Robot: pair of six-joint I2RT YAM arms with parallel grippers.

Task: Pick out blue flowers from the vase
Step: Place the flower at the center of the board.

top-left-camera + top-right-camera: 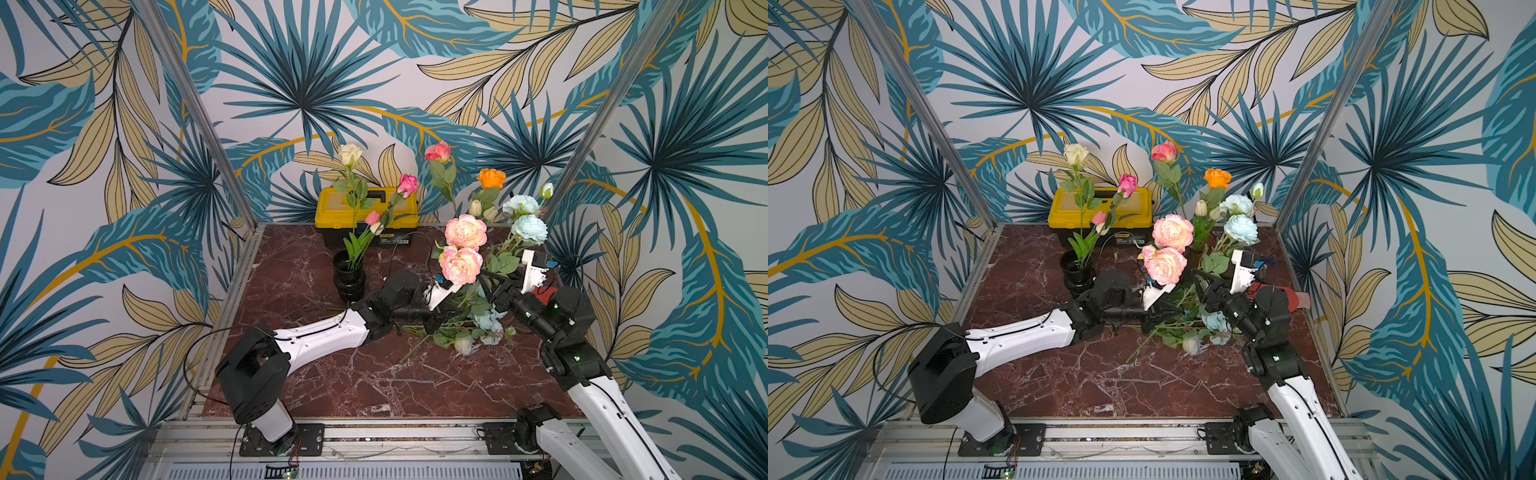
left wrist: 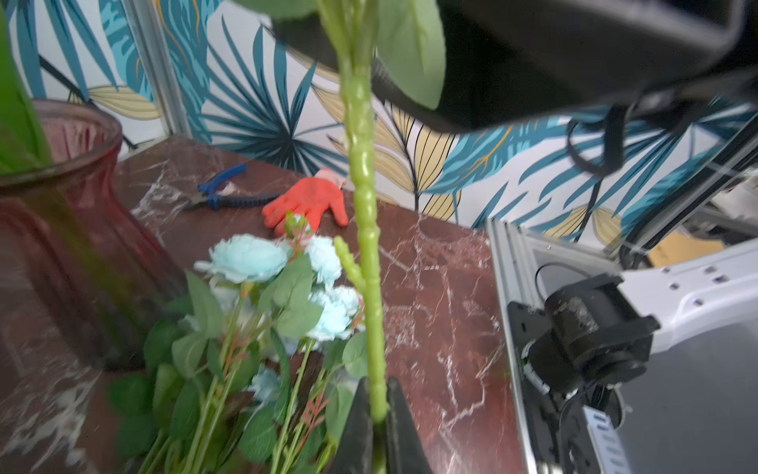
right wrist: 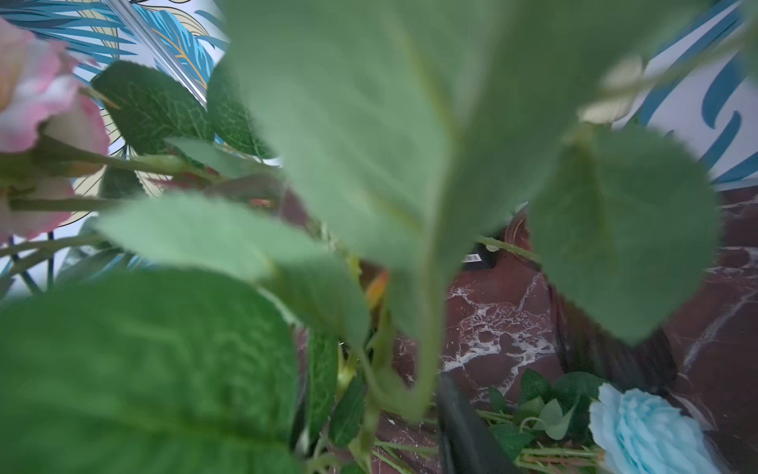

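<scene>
One bunch of blue flowers (image 1: 486, 322) lies on the marble table, close in the left wrist view (image 2: 246, 256). A second blue bunch (image 1: 528, 228) stands upright above both grippers. My left gripper (image 2: 378, 410) is shut on a thick, knobbly green stem (image 2: 365, 205) that rises toward that bunch. My right gripper (image 3: 381, 418) sits higher on the same stalk, among leaves. Its one visible finger (image 3: 459, 418) stands clear of the stem and the other is mostly hidden by leaves; it is open. The reddish glass vase (image 2: 61, 205) stands beside the lying bunch, behind peach-pink peonies (image 1: 465, 232).
A black vase (image 1: 349, 278) with cream and pink flowers stands at centre left, before a yellow toolbox (image 1: 365, 212). A red glove (image 2: 307, 203) and blue-handled pliers (image 2: 221, 197) lie near the right wall. Metal frame posts (image 1: 582, 178) flank the table.
</scene>
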